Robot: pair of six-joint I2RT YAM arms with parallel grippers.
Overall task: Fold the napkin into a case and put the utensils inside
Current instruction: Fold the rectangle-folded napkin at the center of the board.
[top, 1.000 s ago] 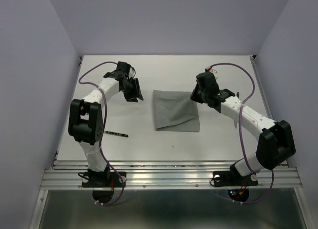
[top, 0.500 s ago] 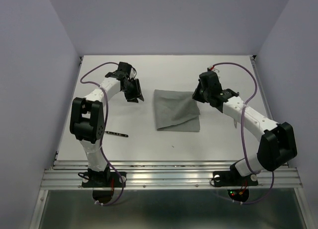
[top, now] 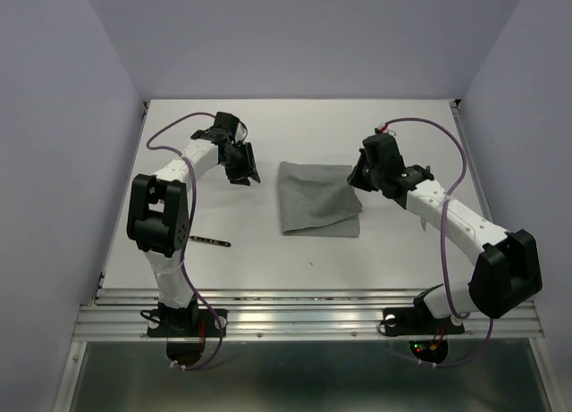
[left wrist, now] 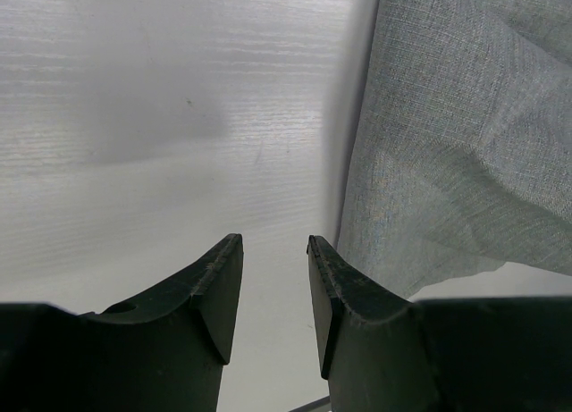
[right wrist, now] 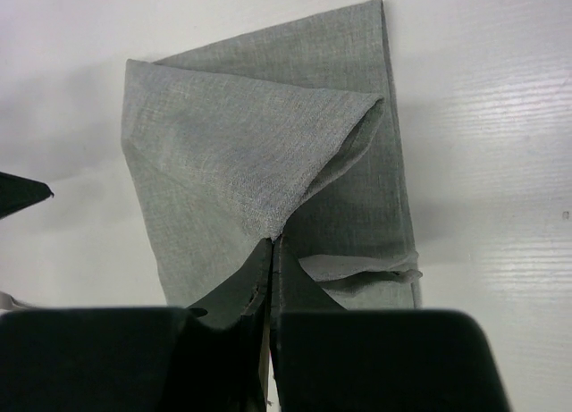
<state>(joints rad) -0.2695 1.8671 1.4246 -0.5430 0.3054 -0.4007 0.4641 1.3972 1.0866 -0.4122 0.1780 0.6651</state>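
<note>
Since a second ago your right end effector point(right wrist: 270, 251) has eased back toward its base, clamped on a raised corner of the napkin point(right wrist: 232, 144), the rest lying flat on the surface point(right wrist: 483, 117) just ahead of it. Your left end effector point(left wrist: 275, 278) hangs empty, narrowly parted, the napkin's edge just beside its fingers; with nothing pinning that side, you risk dragging the cloth instead of folding it.

napkin point(top: 317, 202) on table point(top: 295, 130) centre, utensil point(top: 207, 241) left — nearer the edge
</note>
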